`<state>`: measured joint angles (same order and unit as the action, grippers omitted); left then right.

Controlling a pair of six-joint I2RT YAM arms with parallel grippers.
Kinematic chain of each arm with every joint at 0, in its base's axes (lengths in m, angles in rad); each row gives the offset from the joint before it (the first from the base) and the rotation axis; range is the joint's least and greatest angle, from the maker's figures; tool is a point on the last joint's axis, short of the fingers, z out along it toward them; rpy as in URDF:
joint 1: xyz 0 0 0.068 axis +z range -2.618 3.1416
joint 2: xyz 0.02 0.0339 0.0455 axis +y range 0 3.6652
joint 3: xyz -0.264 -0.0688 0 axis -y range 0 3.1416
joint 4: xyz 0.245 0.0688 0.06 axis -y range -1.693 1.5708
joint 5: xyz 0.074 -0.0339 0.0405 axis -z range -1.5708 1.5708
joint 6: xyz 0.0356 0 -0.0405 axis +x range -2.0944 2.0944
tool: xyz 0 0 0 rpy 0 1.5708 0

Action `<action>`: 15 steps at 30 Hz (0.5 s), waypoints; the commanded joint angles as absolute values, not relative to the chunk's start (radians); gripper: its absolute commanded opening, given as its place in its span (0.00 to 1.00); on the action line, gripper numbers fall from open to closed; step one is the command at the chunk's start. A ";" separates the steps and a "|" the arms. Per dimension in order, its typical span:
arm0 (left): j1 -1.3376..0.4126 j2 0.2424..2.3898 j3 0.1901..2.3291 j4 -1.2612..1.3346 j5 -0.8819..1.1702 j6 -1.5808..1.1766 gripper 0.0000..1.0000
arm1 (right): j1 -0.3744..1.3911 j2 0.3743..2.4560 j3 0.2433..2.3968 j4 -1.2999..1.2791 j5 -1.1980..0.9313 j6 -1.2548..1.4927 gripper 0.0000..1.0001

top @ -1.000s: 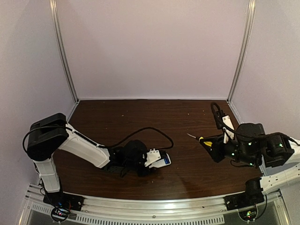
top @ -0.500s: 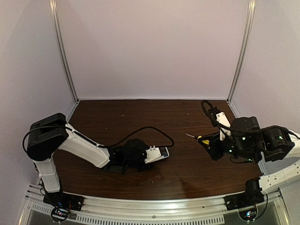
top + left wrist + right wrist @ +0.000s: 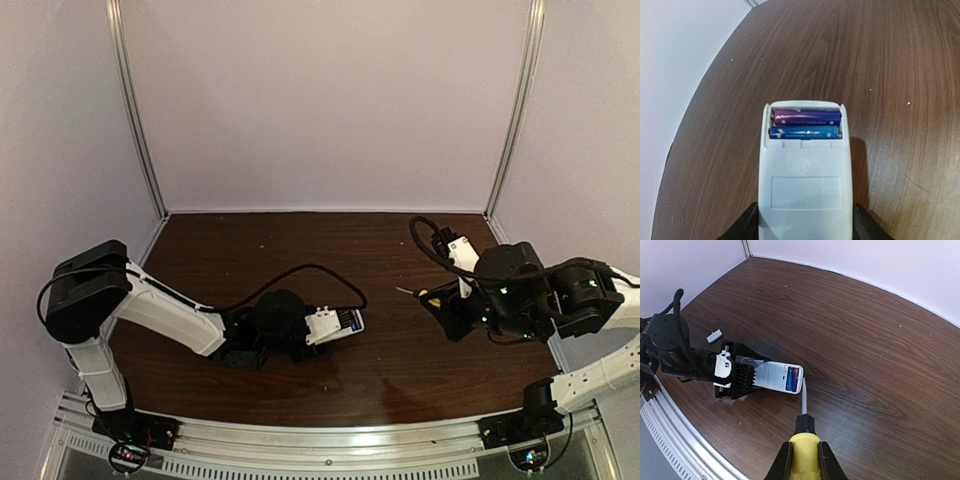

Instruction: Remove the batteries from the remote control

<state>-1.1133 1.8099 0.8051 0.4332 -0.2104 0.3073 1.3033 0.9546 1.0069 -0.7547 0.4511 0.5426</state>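
The white remote control (image 3: 802, 185) lies back-up in my left gripper (image 3: 805, 231), whose black fingers (image 3: 746, 227) press on its two long sides. Its end compartment is uncovered and holds two batteries side by side, one purple (image 3: 806, 117) and one blue (image 3: 805, 132). In the top view the remote control (image 3: 343, 322) sits low over the table at centre-left. My right gripper (image 3: 805, 455) is shut on a yellow-handled screwdriver (image 3: 804, 442). Its metal shaft (image 3: 803, 400) points at the battery end of the remote control (image 3: 771, 376). In the top view the tip (image 3: 403, 291) is still a short way right of the remote.
A small white cover piece (image 3: 714, 336) lies on the dark wooden table (image 3: 875, 365) behind my left arm. The left arm's black cable (image 3: 310, 272) loops over the table behind the remote. Pale walls enclose the back and sides, and a metal rail (image 3: 330, 440) runs along the near edge.
My right arm has kept the screwdriver about where it was. My left gripper has shifted the remote slightly toward the back of the table.
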 commanded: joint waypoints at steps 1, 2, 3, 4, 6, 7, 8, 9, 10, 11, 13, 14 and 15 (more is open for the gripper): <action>-1.104 1.784 0.785 0.510 -0.094 0.336 0.00 | 1.294 0.969 1.033 -0.775 0.455 0.509 0.00; -1.105 1.783 0.785 0.508 -0.053 0.347 0.00 | 1.294 0.973 1.042 -0.782 0.448 0.502 0.00; -1.105 1.781 0.787 0.500 -0.016 0.355 0.00 | 1.295 0.977 1.052 -0.793 0.437 0.496 0.00; -1.107 1.779 0.785 0.497 0.032 0.369 0.00 | 1.295 0.981 1.062 -0.806 0.425 0.487 0.00; -1.111 1.771 0.773 0.504 0.066 0.393 0.00 | 1.293 0.985 1.076 -0.824 0.388 0.469 0.00; -1.115 1.766 0.763 0.510 0.072 0.405 0.00 | 1.293 0.987 1.083 -0.835 0.366 0.459 0.00; -1.119 1.758 0.752 0.518 0.073 0.419 0.00 | 1.293 0.991 1.089 -0.843 0.344 0.447 0.00; -1.122 1.753 0.740 0.530 0.074 0.433 0.00 | 1.292 0.998 1.095 -0.854 0.315 0.433 0.00; -1.125 1.747 0.725 0.545 0.077 0.446 0.00 | 1.293 1.007 1.101 -0.864 0.291 0.423 0.00; -1.127 1.742 0.711 0.562 0.079 0.459 0.00 | 1.292 1.016 1.105 -0.877 0.275 0.414 0.00; -1.128 1.740 0.690 0.598 0.070 0.472 0.00 | 1.292 1.041 1.112 -0.902 0.247 0.399 0.00; -1.128 1.738 0.681 0.614 0.066 0.482 0.00 | 1.293 1.053 1.115 -0.911 0.236 0.392 0.00; -1.129 1.739 0.674 0.624 0.064 0.492 0.00 | 1.292 1.064 1.116 -0.916 0.223 0.385 0.00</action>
